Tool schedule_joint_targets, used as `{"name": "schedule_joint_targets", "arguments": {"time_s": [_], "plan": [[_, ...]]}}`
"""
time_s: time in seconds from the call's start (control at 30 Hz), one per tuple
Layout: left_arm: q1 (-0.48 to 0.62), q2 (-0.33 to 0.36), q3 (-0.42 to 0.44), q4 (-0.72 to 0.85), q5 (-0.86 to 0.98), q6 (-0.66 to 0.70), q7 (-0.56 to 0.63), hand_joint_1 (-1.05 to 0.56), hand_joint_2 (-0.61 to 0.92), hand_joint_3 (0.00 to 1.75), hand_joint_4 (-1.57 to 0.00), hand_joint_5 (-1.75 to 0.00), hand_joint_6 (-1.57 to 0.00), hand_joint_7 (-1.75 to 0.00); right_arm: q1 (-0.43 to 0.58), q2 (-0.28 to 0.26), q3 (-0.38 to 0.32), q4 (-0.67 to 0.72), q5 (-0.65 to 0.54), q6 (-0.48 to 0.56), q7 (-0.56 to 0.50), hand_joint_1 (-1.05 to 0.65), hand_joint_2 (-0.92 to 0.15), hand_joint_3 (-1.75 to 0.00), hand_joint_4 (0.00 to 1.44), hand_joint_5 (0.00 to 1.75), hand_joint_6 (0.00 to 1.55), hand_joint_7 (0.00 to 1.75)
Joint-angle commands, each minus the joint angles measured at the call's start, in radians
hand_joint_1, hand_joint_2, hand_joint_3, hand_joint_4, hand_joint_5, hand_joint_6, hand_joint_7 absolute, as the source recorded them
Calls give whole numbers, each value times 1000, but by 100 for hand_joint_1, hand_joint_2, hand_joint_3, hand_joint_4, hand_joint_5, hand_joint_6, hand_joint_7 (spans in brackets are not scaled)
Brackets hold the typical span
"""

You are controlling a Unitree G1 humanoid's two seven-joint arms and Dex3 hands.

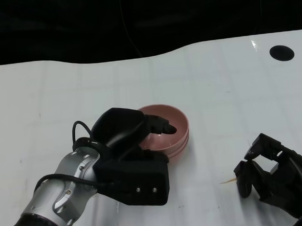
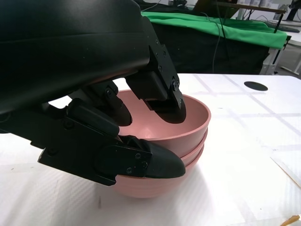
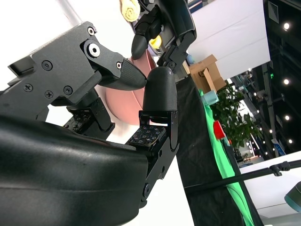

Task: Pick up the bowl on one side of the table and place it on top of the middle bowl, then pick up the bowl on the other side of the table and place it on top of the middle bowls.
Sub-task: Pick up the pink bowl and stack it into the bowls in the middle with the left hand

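Three pink bowls (image 1: 175, 134) sit nested in one stack at the table's middle; the left wrist view shows the stacked rims (image 2: 195, 141). My left hand (image 1: 127, 145) straddles the top bowl at its near-left rim: fingers (image 2: 162, 101) reach inside it and the thumb (image 2: 141, 160) is by the outer wall. My right hand (image 1: 272, 174) hovers at the lower right, well apart from the stack, fingers closed and holding nothing. In the right wrist view its fingers (image 3: 157, 94) frame the pink stack (image 3: 124, 101) beyond.
A round black hole (image 1: 281, 53) lies in the white table (image 1: 231, 87) at the far right. A thin yellowish sliver (image 1: 228, 181) lies beside my right hand. Green cloth (image 2: 211, 26) hangs beyond the table's far edge.
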Motion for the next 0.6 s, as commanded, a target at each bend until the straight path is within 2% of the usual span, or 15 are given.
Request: {"name": "schedule_joint_targets", "arguments": {"time_s": [0.03, 0.33, 0.6], "plan": [[5, 15, 3, -5, 1, 9, -1, -74, 92, 33, -86, -2, -83, -1, -2, -19, -8, 3, 9, 7, 8, -9, -55, -105, 93, 171, 87, 136], [23, 21, 11, -57, 4, 27, 9, -84, 92, 37, -85, -1, -84, -1, -1, -19, -12, 0, 0, 4, 2, -10, -54, -105, 94, 170, 89, 135], [59, 40, 25, -172, -12, 74, -43, -94, 92, 45, -83, 0, -82, 0, 0, -20, -13, -2, 0, 8, 2, -9, -53, -104, 94, 170, 90, 136]]}}
